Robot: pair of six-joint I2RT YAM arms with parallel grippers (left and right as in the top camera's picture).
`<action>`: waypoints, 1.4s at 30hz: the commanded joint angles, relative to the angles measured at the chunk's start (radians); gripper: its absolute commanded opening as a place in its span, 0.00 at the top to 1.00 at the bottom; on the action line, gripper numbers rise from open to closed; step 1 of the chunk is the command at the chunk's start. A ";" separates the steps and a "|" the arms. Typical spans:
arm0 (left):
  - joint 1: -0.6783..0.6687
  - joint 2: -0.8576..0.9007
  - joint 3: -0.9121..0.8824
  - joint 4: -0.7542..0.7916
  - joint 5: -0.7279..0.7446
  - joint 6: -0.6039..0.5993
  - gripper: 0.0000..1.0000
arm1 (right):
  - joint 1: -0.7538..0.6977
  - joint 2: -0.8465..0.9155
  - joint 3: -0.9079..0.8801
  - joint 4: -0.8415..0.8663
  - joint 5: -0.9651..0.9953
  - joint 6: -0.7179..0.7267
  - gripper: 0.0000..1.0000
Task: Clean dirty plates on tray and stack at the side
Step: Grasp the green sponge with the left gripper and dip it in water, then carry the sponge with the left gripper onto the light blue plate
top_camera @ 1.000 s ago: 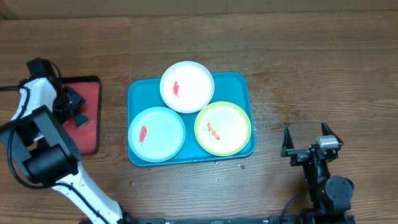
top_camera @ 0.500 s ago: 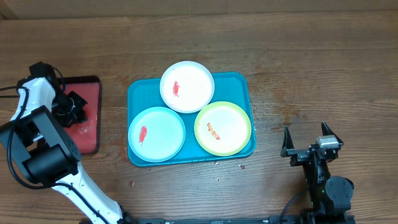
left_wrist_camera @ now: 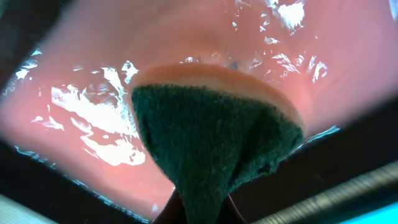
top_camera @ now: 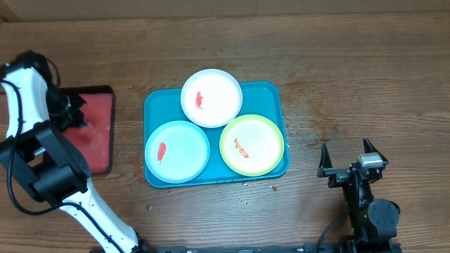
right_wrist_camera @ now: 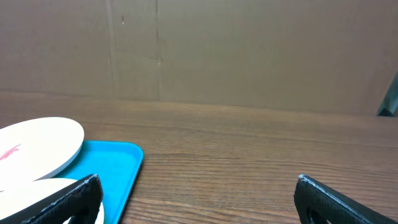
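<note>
Three dirty plates lie on the teal tray (top_camera: 273,95): a white plate (top_camera: 211,98) at the back, a light blue plate (top_camera: 177,151) front left, and a yellow-green plate (top_camera: 252,145) front right, each with a red or orange smear. My left gripper (top_camera: 70,112) hangs over the small red tray (top_camera: 98,140), shut on a sponge (left_wrist_camera: 211,143) with a dark green scouring face and an orange foam back. The left gripper (left_wrist_camera: 202,214) pinches the sponge's upper end. My right gripper (top_camera: 346,156) is held open well above the table right of the teal tray, nothing between its fingers (right_wrist_camera: 74,196).
The red tray's wet, glistening floor (left_wrist_camera: 186,37) fills the left wrist view behind the sponge. In the right wrist view the teal tray's corner (right_wrist_camera: 118,168) and the white plate's rim (right_wrist_camera: 37,143) lie to the left, with bare wood ahead and a cardboard wall behind.
My left gripper has shut on the sponge and lifted it off the red tray, moving almost straight up. The right arm and the plates have not moved.
</note>
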 commanded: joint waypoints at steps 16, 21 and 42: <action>-0.024 -0.059 -0.175 0.231 -0.024 0.006 0.96 | -0.002 -0.009 -0.010 0.005 0.007 -0.001 0.00; -0.024 -0.082 -0.102 0.134 -0.025 0.021 0.96 | -0.002 -0.009 -0.010 0.005 0.006 -0.001 0.00; -0.043 -0.174 -0.109 0.013 -0.035 0.053 0.96 | -0.002 -0.009 -0.010 0.005 0.006 -0.001 0.00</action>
